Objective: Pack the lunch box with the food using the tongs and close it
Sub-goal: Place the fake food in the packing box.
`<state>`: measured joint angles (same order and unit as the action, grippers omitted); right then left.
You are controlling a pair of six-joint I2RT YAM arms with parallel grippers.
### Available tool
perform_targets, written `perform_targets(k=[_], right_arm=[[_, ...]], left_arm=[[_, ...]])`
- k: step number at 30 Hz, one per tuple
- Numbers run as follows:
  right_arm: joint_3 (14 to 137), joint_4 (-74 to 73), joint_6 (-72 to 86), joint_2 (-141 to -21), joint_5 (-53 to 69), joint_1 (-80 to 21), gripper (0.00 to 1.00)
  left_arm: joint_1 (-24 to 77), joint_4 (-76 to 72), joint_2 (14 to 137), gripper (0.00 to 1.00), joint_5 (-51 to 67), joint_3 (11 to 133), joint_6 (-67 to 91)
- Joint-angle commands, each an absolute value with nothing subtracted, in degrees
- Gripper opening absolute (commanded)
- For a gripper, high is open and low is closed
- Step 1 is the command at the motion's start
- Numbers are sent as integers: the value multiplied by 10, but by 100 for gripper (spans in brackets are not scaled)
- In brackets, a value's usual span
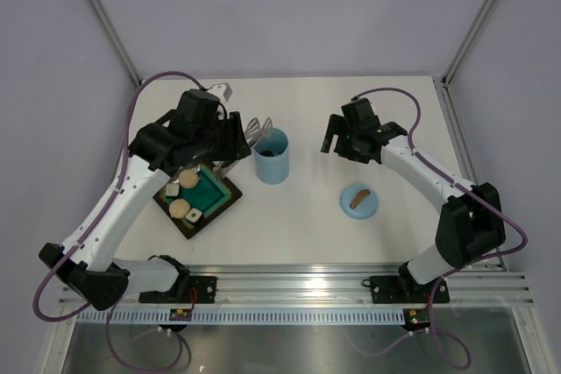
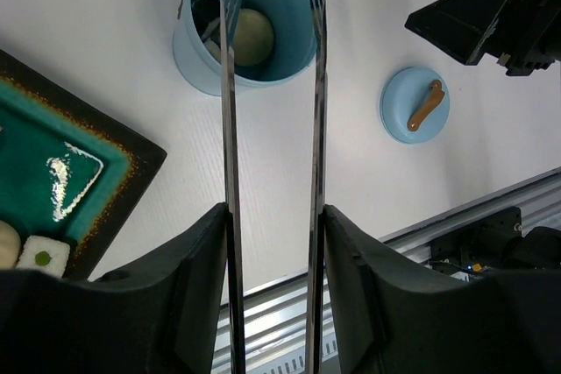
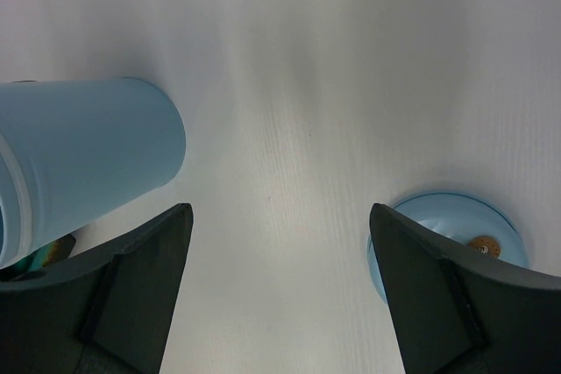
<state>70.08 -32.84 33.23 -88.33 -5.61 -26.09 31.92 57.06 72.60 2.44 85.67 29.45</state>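
Observation:
The light blue lunch box (image 1: 271, 156) stands upright mid-table without its lid. My left gripper (image 1: 230, 148) (image 2: 273, 216) is shut on the tongs (image 1: 256, 131) (image 2: 230, 129), pressing their two arms from outside. The arms stay spread, and the tips hang over the lunch box (image 2: 245, 28) mouth with nothing between them. A beige disc of food (image 2: 253, 37) lies inside the box. More food (image 1: 180, 208) sits on the dark tray (image 1: 219, 201): beige discs and white squares (image 2: 44, 254). The blue lid (image 1: 358, 201) (image 3: 456, 216) lies flat to the right. My right gripper (image 1: 337, 142) (image 3: 280, 216) hovers open and empty between box and lid.
The dark square tray (image 2: 114, 164) with its teal inside sits left of the lunch box (image 3: 79, 155), under my left arm. A metal rail (image 1: 289, 286) runs along the near edge. Frame posts (image 1: 105, 19) rise at the back corners.

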Motion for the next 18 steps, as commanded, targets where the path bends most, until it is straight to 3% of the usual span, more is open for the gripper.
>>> perform_targets(k=[1, 9, 18], right_arm=[[707, -325, 330, -860, -74, -265, 90], [703, -314, 331, -867, -62, -265, 90], [707, -316, 328, -871, -55, -265, 90]], left_arm=[[322, 569, 679, 46, -21, 878, 288], [310, 682, 653, 47, -174, 878, 310], [215, 692, 624, 51, -184, 746, 338]])
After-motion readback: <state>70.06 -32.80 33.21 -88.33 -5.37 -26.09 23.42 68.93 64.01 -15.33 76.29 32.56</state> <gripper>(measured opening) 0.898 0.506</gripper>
